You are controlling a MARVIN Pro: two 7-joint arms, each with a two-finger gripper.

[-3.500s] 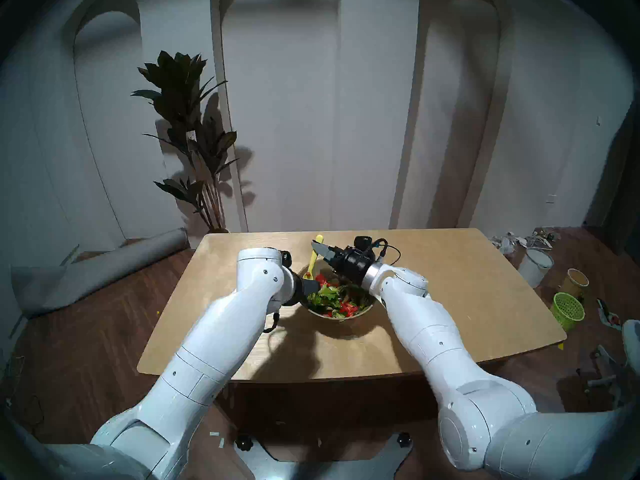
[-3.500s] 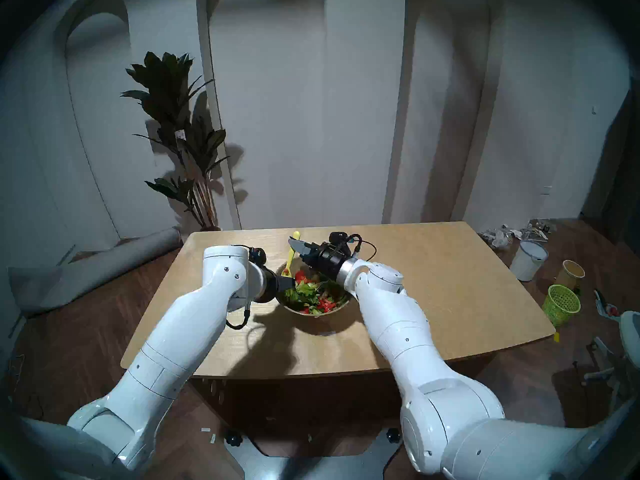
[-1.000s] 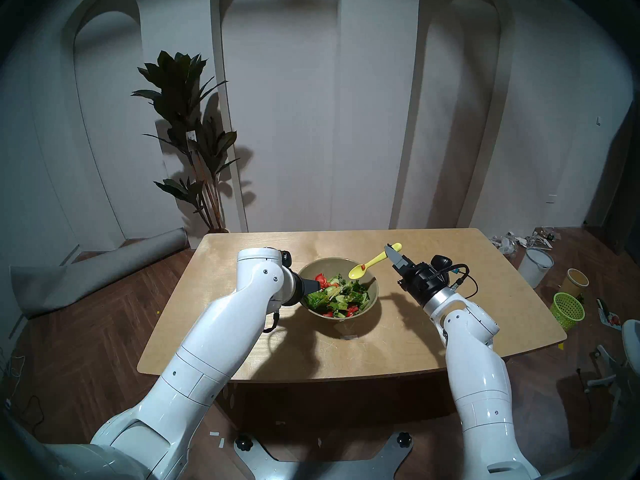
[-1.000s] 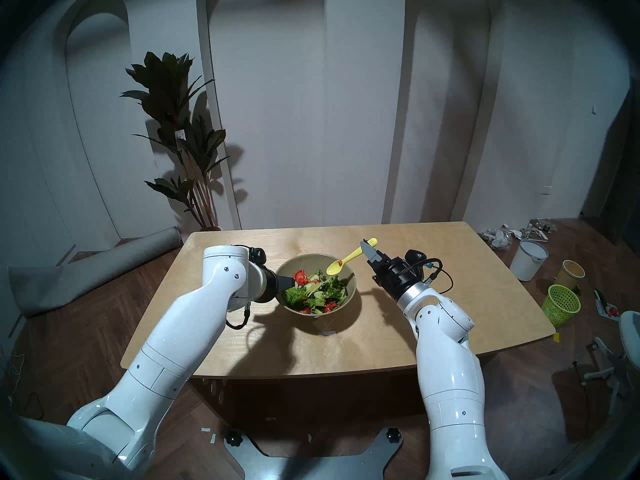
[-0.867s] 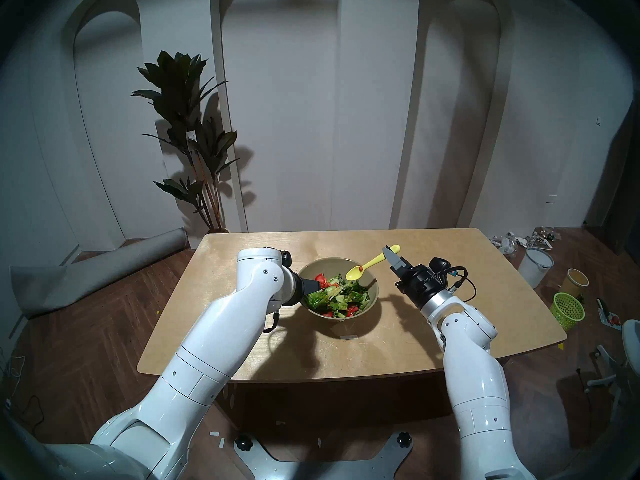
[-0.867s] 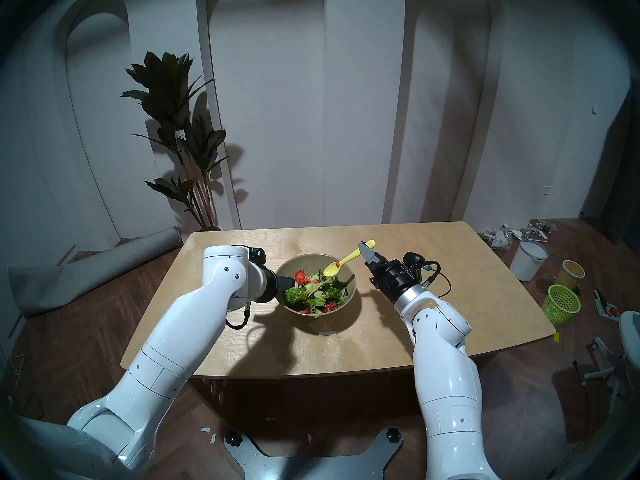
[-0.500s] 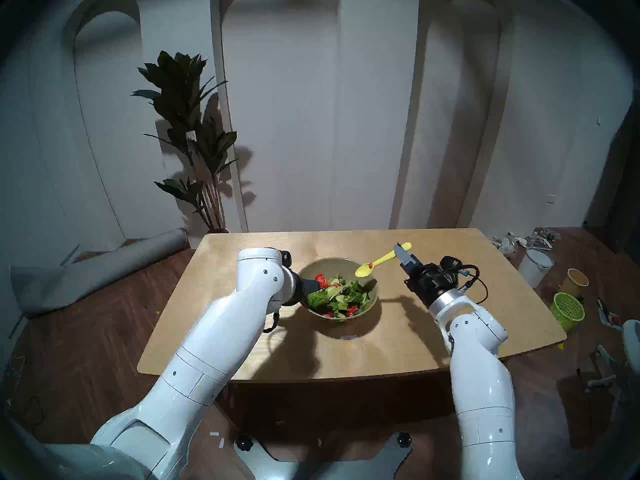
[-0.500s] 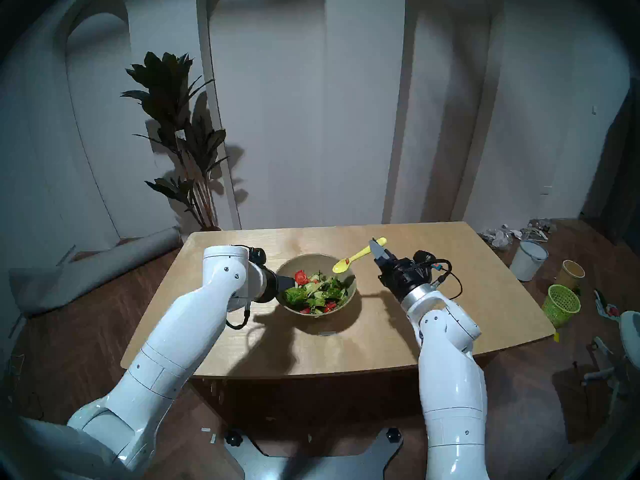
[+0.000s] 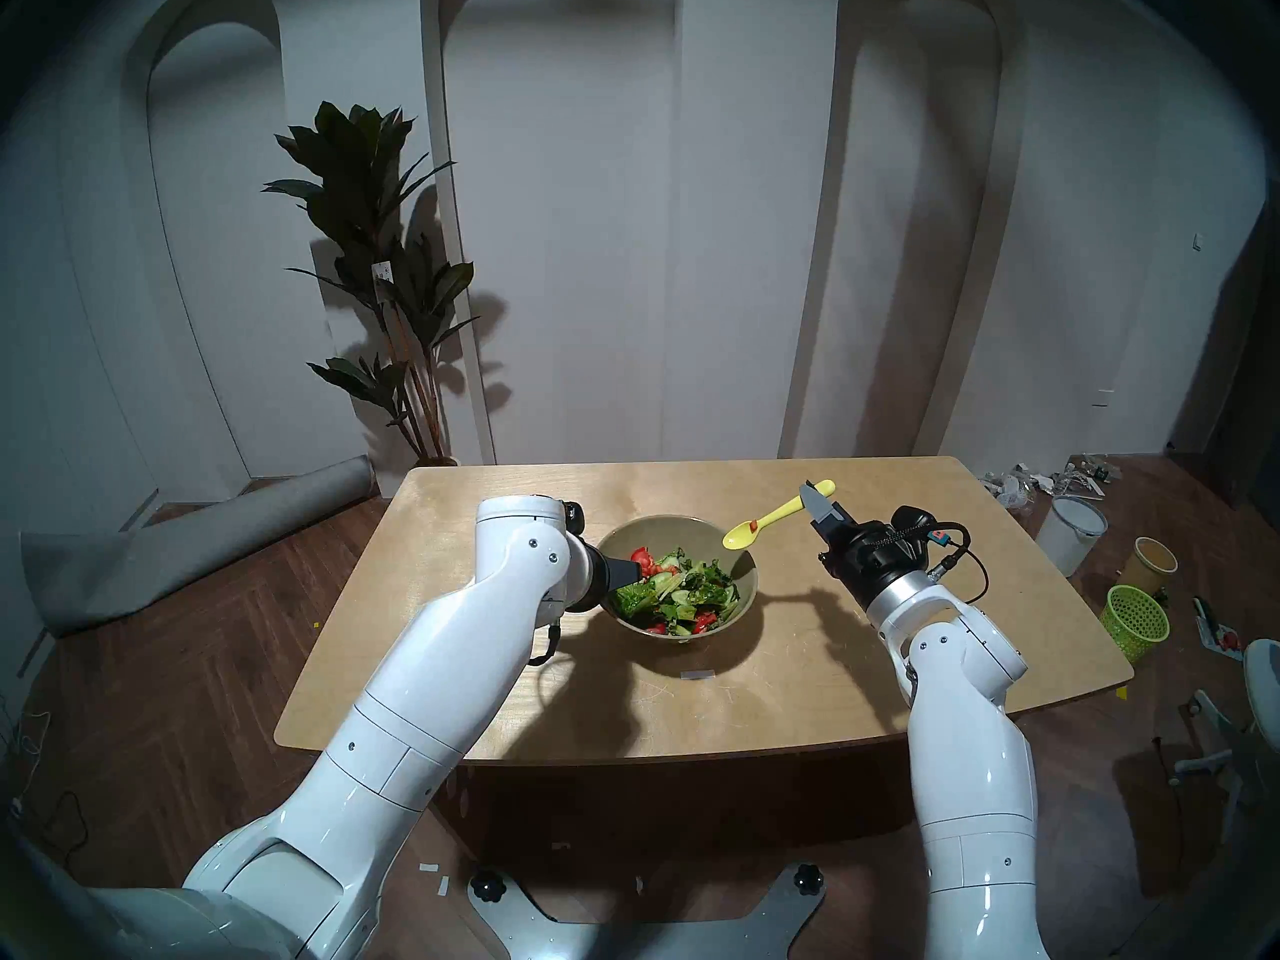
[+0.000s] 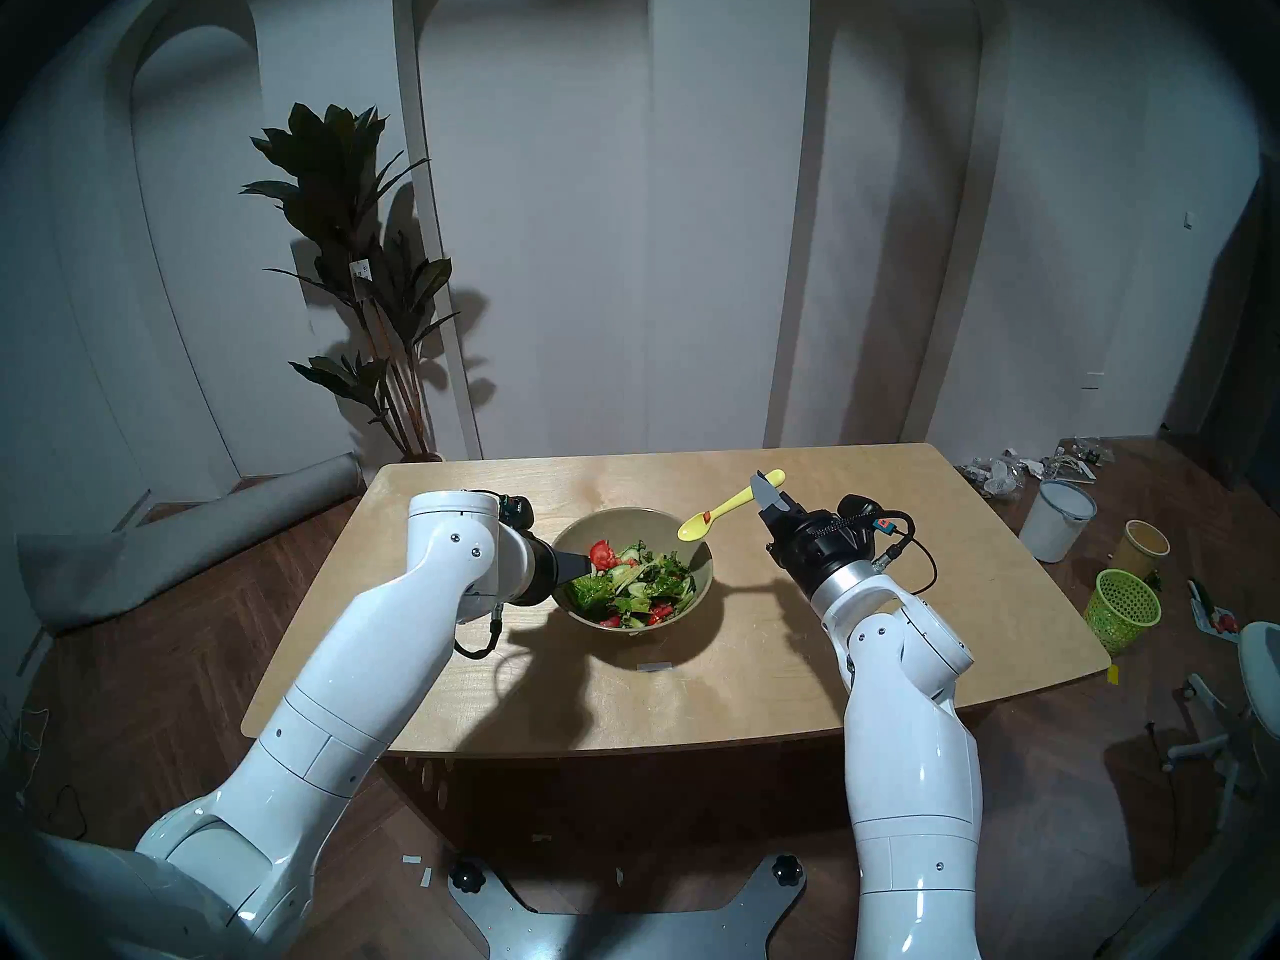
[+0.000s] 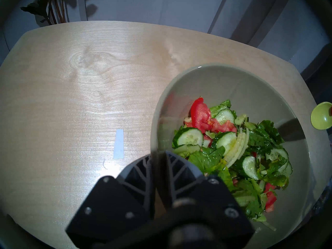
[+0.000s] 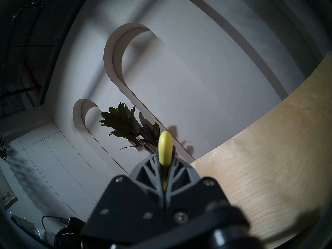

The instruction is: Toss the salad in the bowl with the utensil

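Observation:
The olive-beige bowl point(image 9: 665, 532) point(image 10: 623, 526) point(image 11: 224, 85) stands mid-table, holding the salad point(image 9: 675, 591) point(image 10: 634, 584) point(image 11: 233, 153) of leaves, cucumber slices and tomato chunks. My left gripper point(image 9: 627, 572) point(image 10: 578, 564) point(image 11: 158, 157) is shut on the bowl's left rim. My right gripper point(image 9: 812, 500) point(image 10: 764, 487) point(image 12: 165, 158) is shut on the handle of the yellow-green spoon point(image 9: 776, 519) point(image 10: 731, 505) point(image 12: 165, 148). The spoon hangs in the air, slanting down-left. Its scoop point(image 11: 321, 118) hovers over the bowl's far right rim with a small red bit on it.
The wooden table point(image 9: 900, 661) carries a short strip of tape point(image 9: 697, 674) in front of the bowl. On the floor to the right are a lime-green mesh basket point(image 9: 1136, 619), a white bucket point(image 9: 1070, 532) and a paper cup point(image 9: 1153, 560). A potted plant point(image 9: 388, 280) and a rolled mat point(image 9: 194, 550) lie left.
My right gripper has carried the spoon up out of the salad and to the right; over the last second the scoop drifted right to the bowl's rim. The left arm has not moved.

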